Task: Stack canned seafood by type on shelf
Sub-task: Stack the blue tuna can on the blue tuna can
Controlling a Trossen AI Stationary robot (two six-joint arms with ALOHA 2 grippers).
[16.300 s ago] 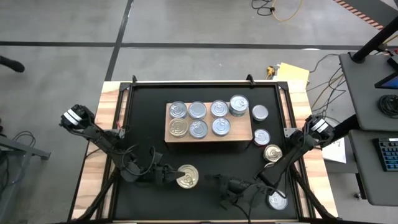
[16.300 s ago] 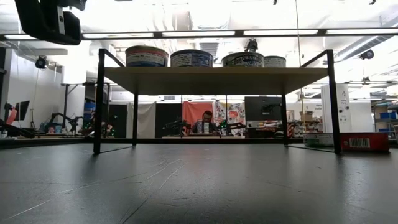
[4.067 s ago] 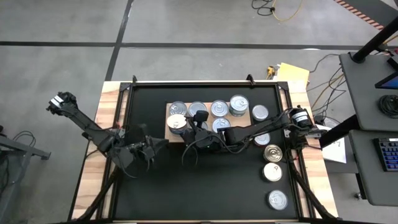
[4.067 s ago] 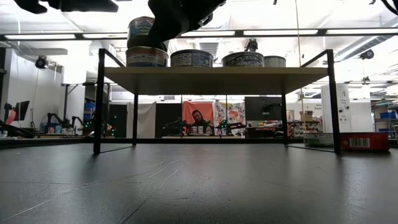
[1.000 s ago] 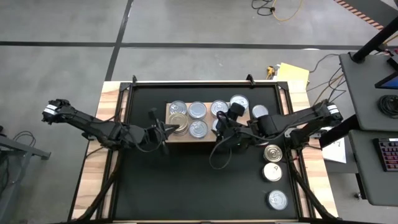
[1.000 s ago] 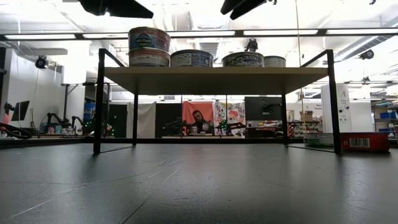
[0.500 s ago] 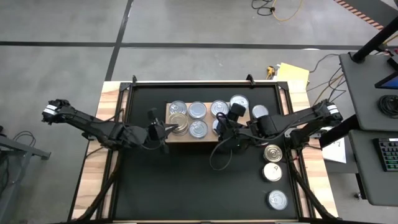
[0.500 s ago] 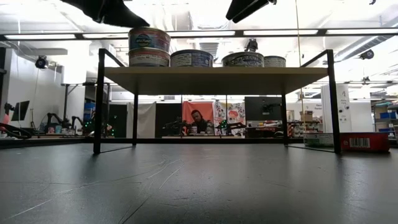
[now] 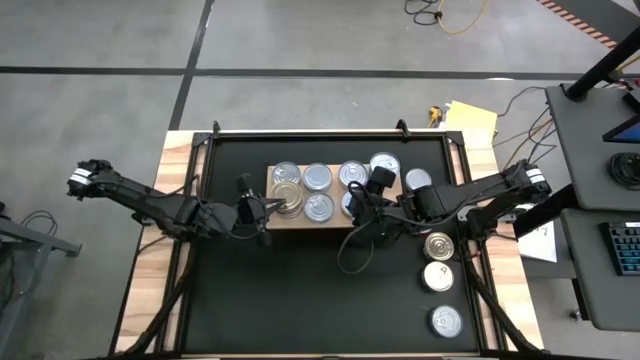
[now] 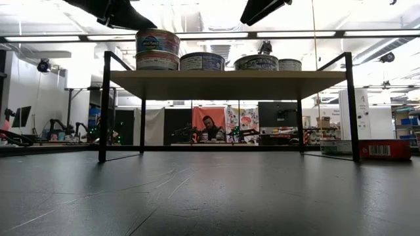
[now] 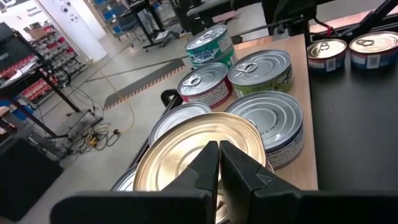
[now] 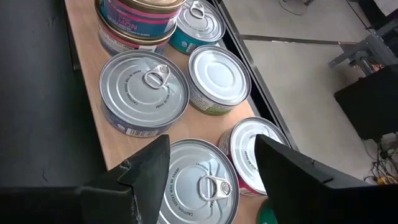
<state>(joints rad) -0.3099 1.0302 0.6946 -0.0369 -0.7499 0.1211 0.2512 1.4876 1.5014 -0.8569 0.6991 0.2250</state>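
Shelf [image 9: 335, 222]: light-wood board, mid-tabletop on the black mat [image 9: 300, 300]; seen from the low view as a raised platform on dark legs.
Tins on shelf [image 9: 318, 177]: two rows; in the low view one tin sits stacked on another at the left end [image 10: 157, 41], the others single.
Gold tin [image 11: 199, 152]: top of that left-end stack, directly ahead of the left pincer's tips.
Loose tins [image 9: 437, 245]: five on the mat right of the shelf, one near its far right corner, one hidden under the right arm, three in a line toward the near edge, apart from each other.
Left pincer [image 9: 268, 207]: at the shelf's left end, over the gold tin; fingers [image 11: 205, 167] pressed together, pinching nothing.
Right pincer [image 9: 362, 212]: above the shelf's right half; fingers [image 12: 146, 163] spread, a silver pull-tab tin [image 12: 196, 177] between and below them, not pinched.
Tabletop [image 9: 170, 290]: wood edge visible beside the mat.
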